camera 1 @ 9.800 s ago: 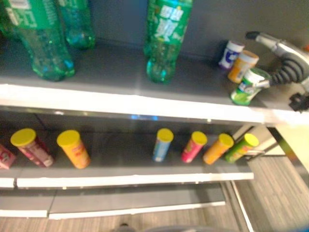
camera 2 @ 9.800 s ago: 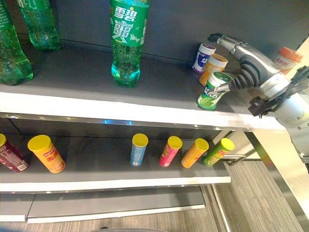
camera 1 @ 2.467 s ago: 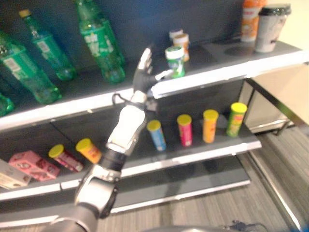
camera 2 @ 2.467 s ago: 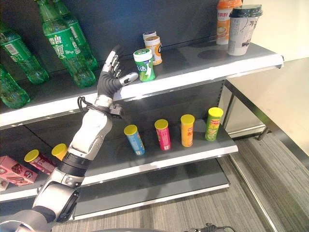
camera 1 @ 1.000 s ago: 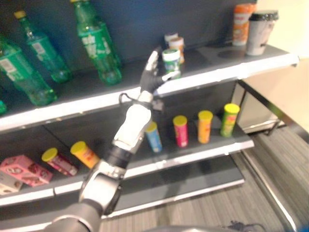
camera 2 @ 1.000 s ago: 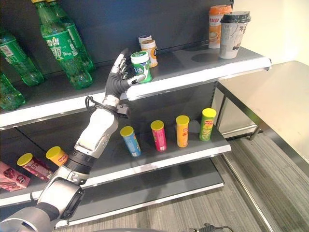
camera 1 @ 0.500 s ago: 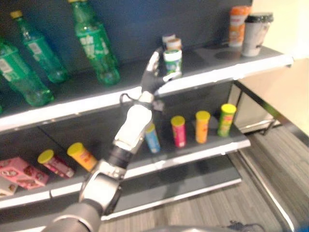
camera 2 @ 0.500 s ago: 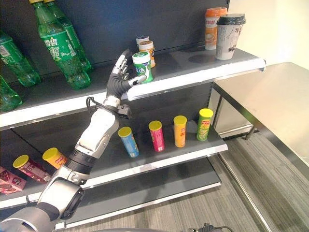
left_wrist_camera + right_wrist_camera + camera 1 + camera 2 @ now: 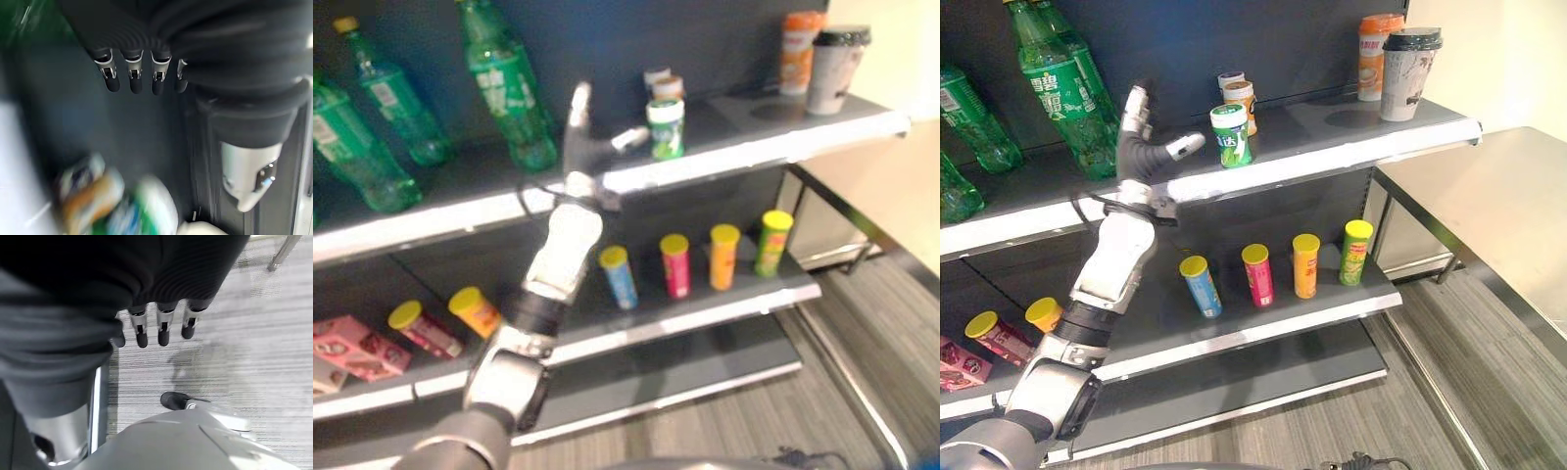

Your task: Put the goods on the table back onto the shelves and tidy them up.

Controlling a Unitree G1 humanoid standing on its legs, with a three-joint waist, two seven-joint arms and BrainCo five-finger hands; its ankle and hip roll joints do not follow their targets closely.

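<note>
A green-and-white jar (image 9: 1231, 135) stands upright near the front edge of the upper shelf (image 9: 1332, 147). An orange jar (image 9: 1240, 101) and a white-lidded jar (image 9: 1230, 79) stand behind it. My left hand (image 9: 1139, 149) is raised in front of that shelf, to the left of the green jar and apart from it. Its fingers are straight and its thumb points toward the jar; it holds nothing. In the left wrist view the fingers (image 9: 132, 74) are spread, with the blurred jars (image 9: 146, 210) beyond them. My right hand (image 9: 164, 330) hangs over the floor, fingers relaxed and empty.
Green bottles (image 9: 1060, 93) stand on the upper shelf's left, two cups (image 9: 1409, 71) on its right. The lower shelf holds blue (image 9: 1200, 285), pink (image 9: 1256, 275), orange (image 9: 1305, 264) and green (image 9: 1354, 252) tubes, with tilted tubes (image 9: 1046, 315) and a pink box (image 9: 955, 357) at left. A table (image 9: 1498, 215) stands at right.
My left hand has drawn away to the left from the green-and-white jar it was beside. The jar stays upright in place.
</note>
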